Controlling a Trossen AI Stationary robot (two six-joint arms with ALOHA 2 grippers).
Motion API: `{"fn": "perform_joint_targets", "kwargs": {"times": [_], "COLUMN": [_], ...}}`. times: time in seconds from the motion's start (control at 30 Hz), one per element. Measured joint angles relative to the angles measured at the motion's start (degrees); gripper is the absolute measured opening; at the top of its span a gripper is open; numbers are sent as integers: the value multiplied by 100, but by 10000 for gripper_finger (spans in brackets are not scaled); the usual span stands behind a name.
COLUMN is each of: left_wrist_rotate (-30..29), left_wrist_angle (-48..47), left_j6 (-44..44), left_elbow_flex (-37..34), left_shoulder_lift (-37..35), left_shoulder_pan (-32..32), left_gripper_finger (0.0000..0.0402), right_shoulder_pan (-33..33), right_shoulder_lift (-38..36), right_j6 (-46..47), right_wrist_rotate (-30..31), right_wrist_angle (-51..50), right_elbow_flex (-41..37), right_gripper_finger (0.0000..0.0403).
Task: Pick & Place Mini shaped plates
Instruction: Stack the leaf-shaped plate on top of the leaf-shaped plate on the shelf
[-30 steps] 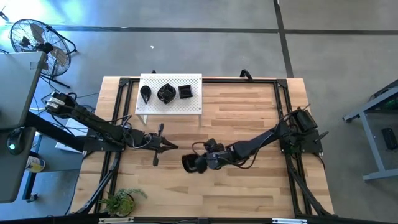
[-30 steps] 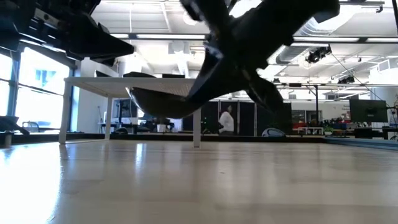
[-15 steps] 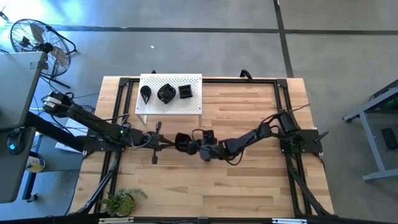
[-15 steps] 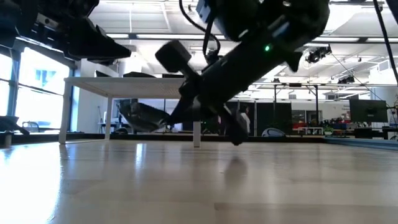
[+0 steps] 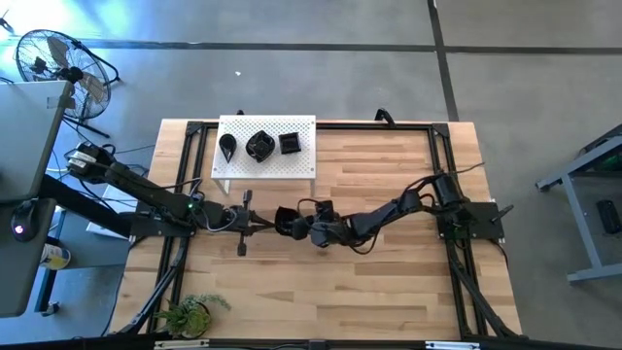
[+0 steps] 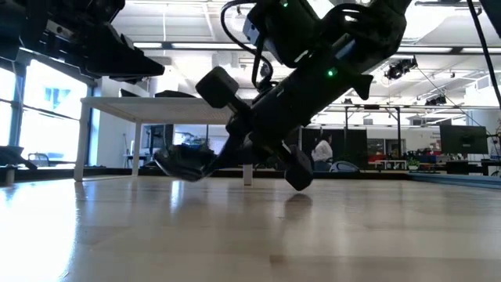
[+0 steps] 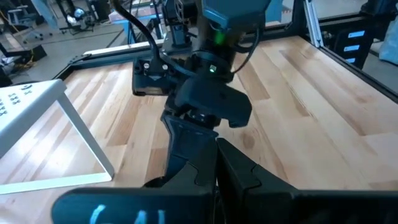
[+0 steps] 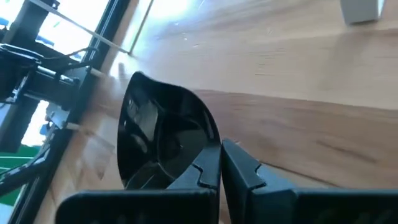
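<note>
While three mini shaped plates (image 5: 259,145) sit on the white perforated board (image 5: 301,163), the right gripper (image 5: 292,223) pinches a fourth black plate (image 8: 163,134) just in front of that board, low over the table (image 5: 389,282). The left gripper (image 5: 267,228), fingers pressed together, waits well above it.

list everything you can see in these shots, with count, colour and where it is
mini shaped plates on board: three, glossy black, in a row on the white perforated board
held plate: one, glossy black, in the right gripper, low over the table's middle
white perforated board: one, white, raised on legs at the table's far left
table: one, light wood with black frame
fan: one, dark, on the floor beyond the table's left corner
plant: one, green, near left corner
left gripper: shut, empty, left of centre
right gripper: shut on held plate
</note>
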Motion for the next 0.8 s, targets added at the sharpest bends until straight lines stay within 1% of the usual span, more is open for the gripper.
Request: {"fn": "perform_joint_targets", "kwargs": {"times": [0.1, 0.17, 0.33, 0.43, 0.53, 0.6, 0.67, 0.73, 0.8], "left_wrist_rotate": [2, 2, 2, 2, 5, 55, 128, 176, 173], "left_wrist_angle": [-85, -95, -97, -194, -389, -457, -509, -749, -1079], "left_j6": [-2, -4, -4, -48, -87, -190, -463, -878, -1367], "left_elbow_flex": [0, 0, 0, 0, -1, -4, -2, 72, 188], "left_shoulder_lift": [0, 0, 0, 0, 1, 2, 2, 4, 4], "left_shoulder_pan": [0, 0, 0, 0, 0, 0, 0, 0, 0], "left_gripper_finger": [1, 1, 1, 1, 1, 1, 1, 1, 1], "right_shoulder_pan": [-23, -23, -21, -21, -21, -21, -13, 98, 243], "right_shoulder_lift": [2, 2, 2, -4, -113, -281, -467, -667, -861], "right_j6": [-74, -111, -202, -675, -1416, -2130, -2641, -3140, -3572], "right_wrist_rotate": [-46, -119, -293, -594, -938, -1488, -1979, -2049, -1845], "right_wrist_angle": [-7, -3, -19, -23, -86, -94, -78, -114, -112], "right_elbow_flex": [0, 0, 0, 0, 0, -1, -14, -131, -365], "right_gripper_finger": [1, 9, 59, 92, 109, 109, 97, 76, 48]}}
